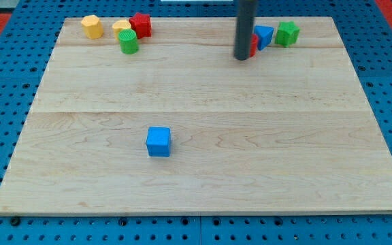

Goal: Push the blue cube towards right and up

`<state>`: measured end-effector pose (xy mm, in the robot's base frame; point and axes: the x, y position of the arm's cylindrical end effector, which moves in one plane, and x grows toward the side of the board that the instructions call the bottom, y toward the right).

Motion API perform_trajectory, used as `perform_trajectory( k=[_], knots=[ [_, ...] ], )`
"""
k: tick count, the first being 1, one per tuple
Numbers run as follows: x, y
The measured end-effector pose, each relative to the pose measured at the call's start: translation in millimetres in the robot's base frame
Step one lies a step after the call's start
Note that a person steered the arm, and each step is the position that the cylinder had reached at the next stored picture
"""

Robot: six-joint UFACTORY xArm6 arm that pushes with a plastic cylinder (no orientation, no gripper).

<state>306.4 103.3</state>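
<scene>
The blue cube (158, 141) sits on the wooden board (250, 150), left of centre and toward the view's bottom. My dark rod comes down from the view's top, and my tip (242, 57) rests on the board near the top, right of centre. The tip is far up and to the right of the blue cube, not touching it. The rod partly hides a red block (254, 45) just to its right.
At the view's top right, beside the rod, are a blue triangular block (264, 35) and a green block (287, 33). At the top left are a yellow block (92, 26), another yellow block (121, 27), a red block (141, 24) and a green cylinder (128, 41).
</scene>
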Motion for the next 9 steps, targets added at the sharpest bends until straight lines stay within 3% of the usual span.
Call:
perform_trajectory(
  k=[1,2,3,4,5,7,8,9],
  knots=[
    [80.2,-9.9],
    [188.9,-16.5],
    [243.8,-86.2],
    [258.6,-155.6],
    [224.4,-200.1],
    [126.7,-105.9],
    [118.7,-40.1],
    [135.4,-75.5]
  ],
)
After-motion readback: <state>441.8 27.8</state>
